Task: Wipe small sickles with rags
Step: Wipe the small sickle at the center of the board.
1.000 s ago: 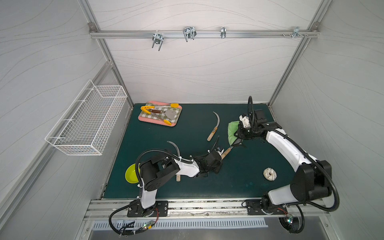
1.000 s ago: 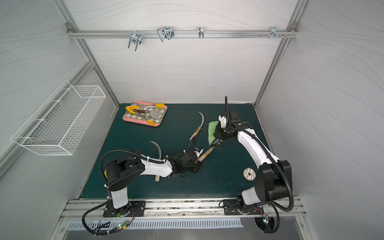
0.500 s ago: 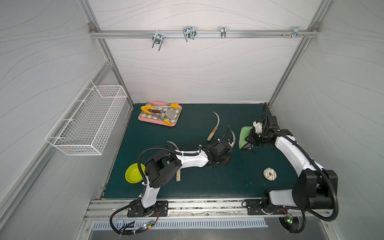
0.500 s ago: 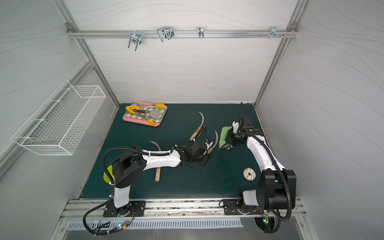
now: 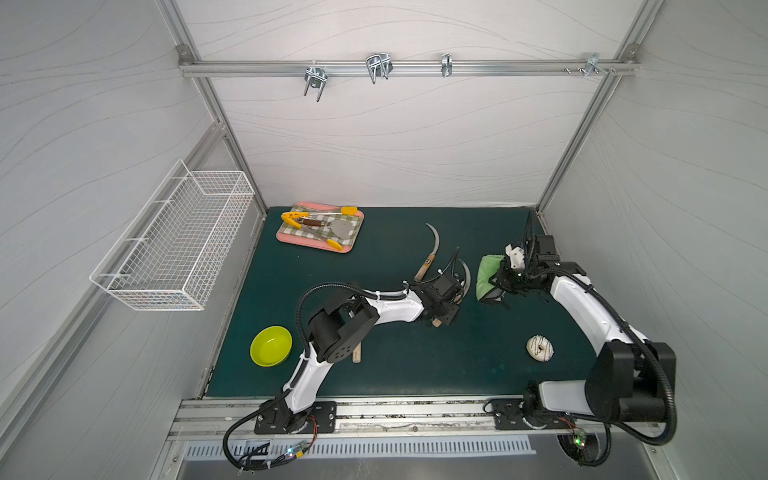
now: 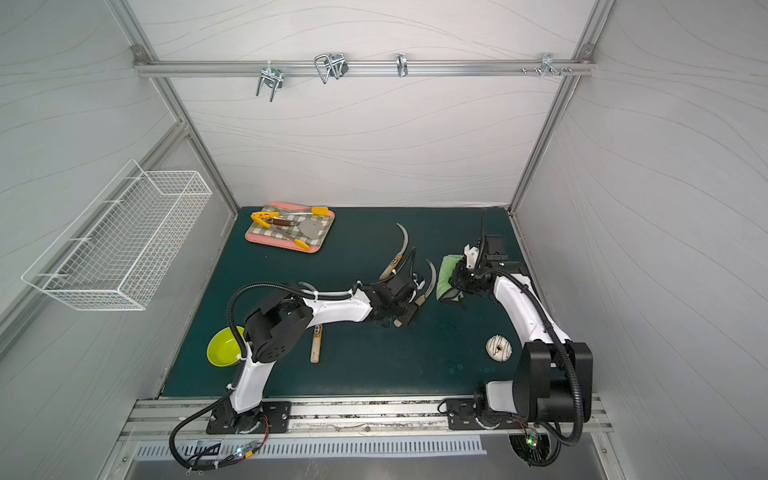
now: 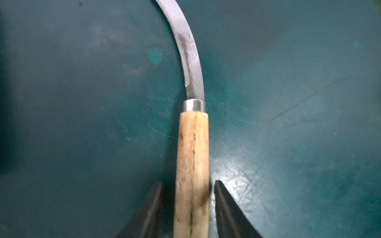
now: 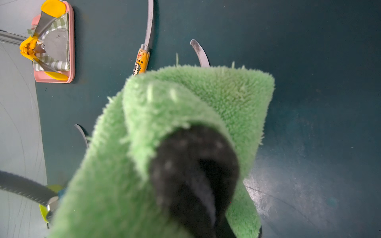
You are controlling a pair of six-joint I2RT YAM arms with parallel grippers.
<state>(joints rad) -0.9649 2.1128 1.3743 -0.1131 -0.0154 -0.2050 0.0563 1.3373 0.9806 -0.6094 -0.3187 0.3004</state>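
Dark green mat (image 5: 415, 374) covers the table inside a white-walled booth. Over its middle the left gripper (image 7: 188, 183) reaches with its two black fingers (image 7: 148, 214), one on each side of the wooden handle of a plain sickle (image 7: 191, 156). On each side a thin dark strip shows between finger and wood, so I cannot tell if they press the handle or only stand around it. From the fingers the grey toothed blade curves forward and away, with stamped signs on it.

The right gripper (image 5: 500, 282) is closed on the rag (image 5: 487, 274). The green pile folds over its fingers, which are hidden, and a black side of the cloth shows in the right wrist view. In both top views the rag hangs just beside the outer curve of the plain sickle's blade, between the two grippers. If cloth and blade touch is not clear.

Beyond the left fingers, near them, lies the labelled sickle (image 5: 429, 253), its handle end toward them. A third sickle (image 6: 316, 345) lies behind them, partly under the left arm's elbow. Well apart from the left fingers are a pink tray (image 5: 280, 238) with tongs (image 5: 291, 219) and a spatula (image 5: 343, 227), and a yellow-green bowl (image 5: 271, 345) back near that arm's base. A white doughnut (image 5: 540, 348) sits well behind the right fingers, beside the right arm.
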